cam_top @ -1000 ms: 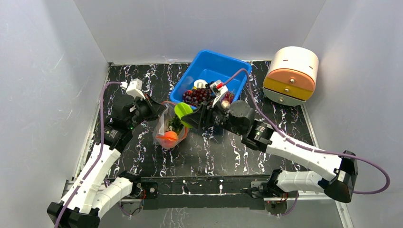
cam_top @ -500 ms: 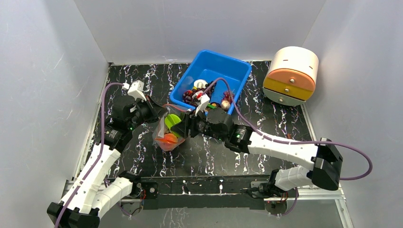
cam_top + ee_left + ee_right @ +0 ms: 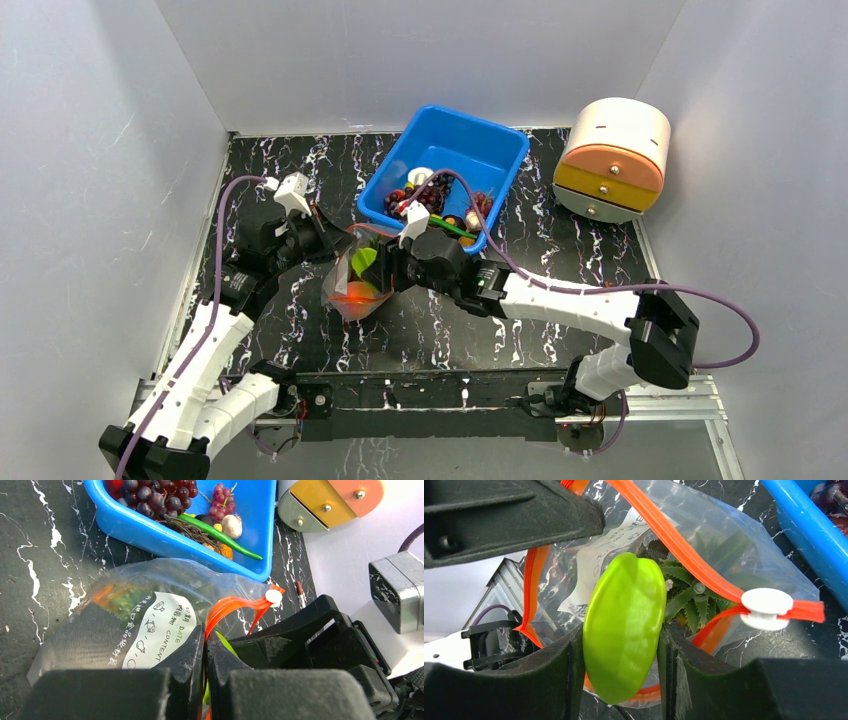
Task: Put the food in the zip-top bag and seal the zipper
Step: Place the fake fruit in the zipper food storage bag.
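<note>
My left gripper [image 3: 205,647] is clamped on the mouth edge of the small, clear, crinkly zip-top bag [image 3: 150,595]. It pinches the thin orange-red zipper strip [image 3: 684,545], and the mouth gapes just ahead of those fingers. My right gripper [image 3: 388,264] squeezes a smooth lime-green toy fruit [image 3: 624,625] between its pads, right in the bag's mouth, with the strip running above, left of and below it. Past the fruit, inside the bag, I see spiky green pineapple leaves [image 3: 684,600]. The white slider [image 3: 766,608] sits right of my right fingers. The blue plastic bin [image 3: 165,535], holding dark purple grapes [image 3: 150,497], lies beyond the left gripper.
</note>
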`<state>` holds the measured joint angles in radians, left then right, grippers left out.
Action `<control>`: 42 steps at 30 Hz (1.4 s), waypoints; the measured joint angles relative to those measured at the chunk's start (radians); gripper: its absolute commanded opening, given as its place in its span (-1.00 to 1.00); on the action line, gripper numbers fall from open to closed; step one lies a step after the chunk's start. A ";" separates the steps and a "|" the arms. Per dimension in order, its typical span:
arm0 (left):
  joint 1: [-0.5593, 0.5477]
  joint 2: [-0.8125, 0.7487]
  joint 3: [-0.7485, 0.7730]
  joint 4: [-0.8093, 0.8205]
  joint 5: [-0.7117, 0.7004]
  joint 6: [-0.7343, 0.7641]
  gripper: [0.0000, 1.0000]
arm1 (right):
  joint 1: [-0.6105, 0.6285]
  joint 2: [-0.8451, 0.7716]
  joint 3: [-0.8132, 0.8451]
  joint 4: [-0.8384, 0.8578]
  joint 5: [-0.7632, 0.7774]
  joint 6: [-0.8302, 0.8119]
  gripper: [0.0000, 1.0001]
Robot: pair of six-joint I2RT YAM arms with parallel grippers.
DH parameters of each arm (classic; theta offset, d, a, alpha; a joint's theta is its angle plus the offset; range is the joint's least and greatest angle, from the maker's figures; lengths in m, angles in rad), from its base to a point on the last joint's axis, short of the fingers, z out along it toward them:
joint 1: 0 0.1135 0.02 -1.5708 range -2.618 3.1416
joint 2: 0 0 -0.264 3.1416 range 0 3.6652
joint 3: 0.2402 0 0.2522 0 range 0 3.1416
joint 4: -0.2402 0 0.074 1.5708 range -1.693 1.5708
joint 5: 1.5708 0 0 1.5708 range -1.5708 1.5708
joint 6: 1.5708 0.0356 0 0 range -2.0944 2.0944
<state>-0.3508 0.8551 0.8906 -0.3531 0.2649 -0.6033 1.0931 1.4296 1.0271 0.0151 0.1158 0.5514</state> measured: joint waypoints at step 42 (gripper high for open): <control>0.000 -0.023 0.049 -0.061 -0.031 -0.121 -1.00 | 0.000 -0.126 0.125 -0.177 -0.017 -0.047 0.32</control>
<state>-0.3508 0.8318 0.9398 -0.4137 0.2340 -0.7242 1.0927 1.3037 1.1522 -0.1623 0.0986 0.5045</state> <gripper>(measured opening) 0.010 0.654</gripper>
